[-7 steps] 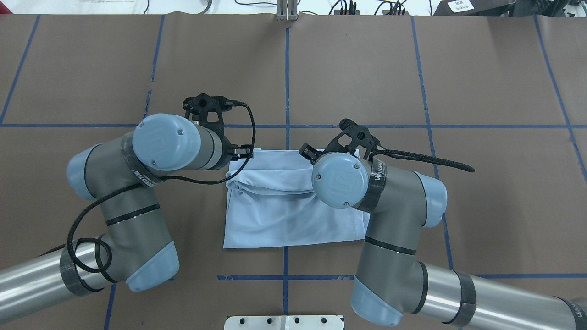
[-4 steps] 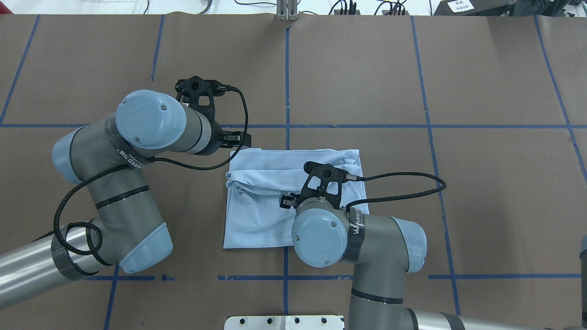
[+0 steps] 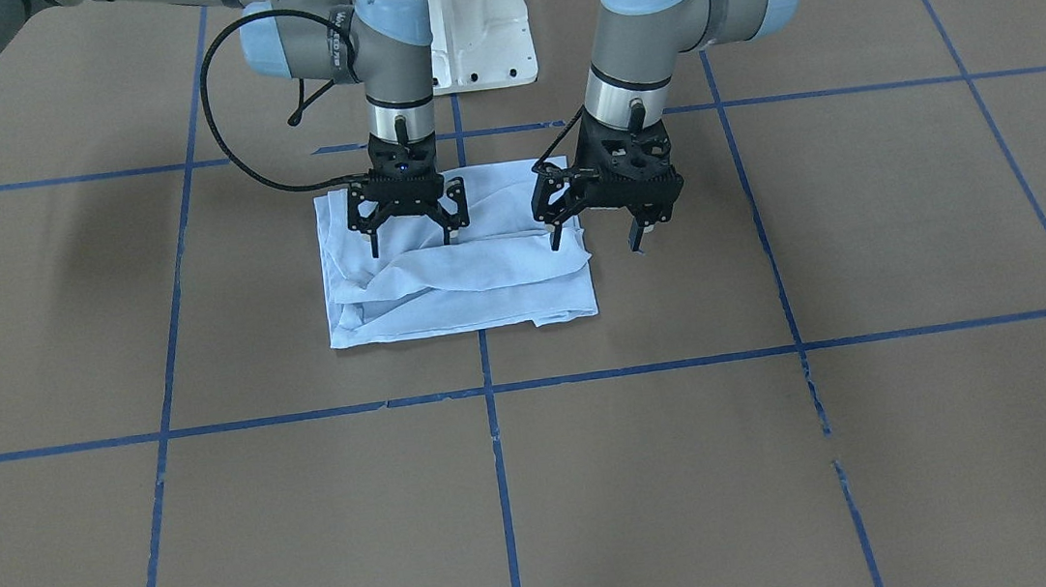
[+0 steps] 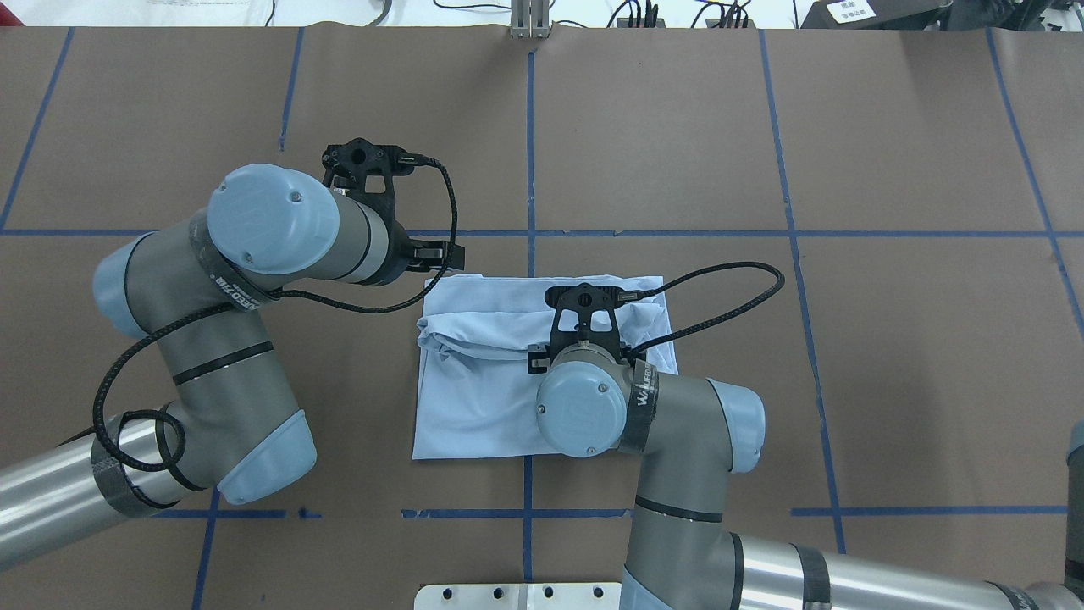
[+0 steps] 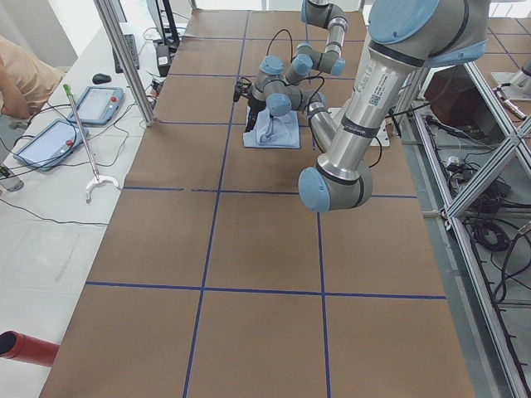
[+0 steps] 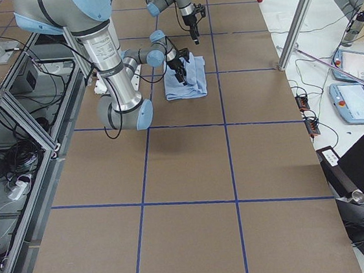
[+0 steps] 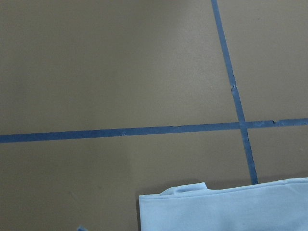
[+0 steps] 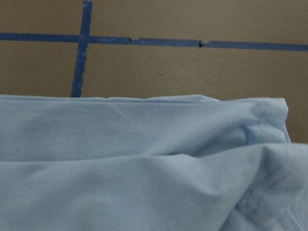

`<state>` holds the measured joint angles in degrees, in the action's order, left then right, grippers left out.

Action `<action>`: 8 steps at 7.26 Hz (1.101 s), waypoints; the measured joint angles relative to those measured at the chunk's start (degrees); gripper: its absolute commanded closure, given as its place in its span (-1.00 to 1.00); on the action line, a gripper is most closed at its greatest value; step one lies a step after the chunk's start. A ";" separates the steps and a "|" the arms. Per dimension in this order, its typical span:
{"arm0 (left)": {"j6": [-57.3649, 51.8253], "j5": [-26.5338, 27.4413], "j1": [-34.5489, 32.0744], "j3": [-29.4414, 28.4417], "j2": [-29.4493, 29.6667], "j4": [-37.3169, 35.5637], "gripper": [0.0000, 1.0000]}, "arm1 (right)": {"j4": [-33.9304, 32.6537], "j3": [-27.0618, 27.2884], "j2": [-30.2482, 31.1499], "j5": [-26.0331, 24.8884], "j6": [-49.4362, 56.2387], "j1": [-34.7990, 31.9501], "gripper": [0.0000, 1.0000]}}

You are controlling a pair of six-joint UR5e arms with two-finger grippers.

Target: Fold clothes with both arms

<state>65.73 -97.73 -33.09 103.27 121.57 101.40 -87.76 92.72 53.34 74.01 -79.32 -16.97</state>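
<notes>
The clothes are one light blue T-shirt (image 3: pixel 459 286) folded into a rough rectangle (image 4: pixel 474 398) with loose creases, flat on the brown table. My right gripper (image 3: pixel 412 241) hovers open just above the shirt's middle, fingers pointing down and nothing between them. My left gripper (image 3: pixel 597 239) is open too, at the shirt's edge on my left. One of its fingers (image 3: pixel 556 236) is over the fabric, the other is beyond it over the table. In the overhead view both wrists partly hide the fingers. The lower part of the right wrist view is filled with creased fabric (image 8: pixel 144 168). The left wrist view shows a shirt corner (image 7: pixel 226 207).
Blue tape lines (image 4: pixel 529 152) grid the brown table cover. The white pedestal base (image 3: pixel 457 38) stands at my side of the table. Beyond the far edge lie handheld control panels (image 5: pixel 50 141), cables and a person's arm (image 5: pixel 17 75).
My right arm has swung back from the shirt's far right corner to above its middle. My left arm has drawn up and off the far left corner. The shirt lies as before.
</notes>
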 measured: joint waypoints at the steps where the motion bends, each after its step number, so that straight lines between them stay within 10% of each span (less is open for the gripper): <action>1: 0.01 0.00 0.00 0.35 -0.31 0.02 -1.00 | 1.98 -3.27 -1.07 0.46 0.88 -1.80 -1.00; 8: 3.63 0.02 1.15 0.76 -0.56 0.05 -1.00 | 16.56 -21.85 -7.43 11.54 10.74 -19.73 -1.00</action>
<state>69.36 -97.72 -31.94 104.02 121.02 101.45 -71.20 70.87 45.90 85.55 -68.58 -36.71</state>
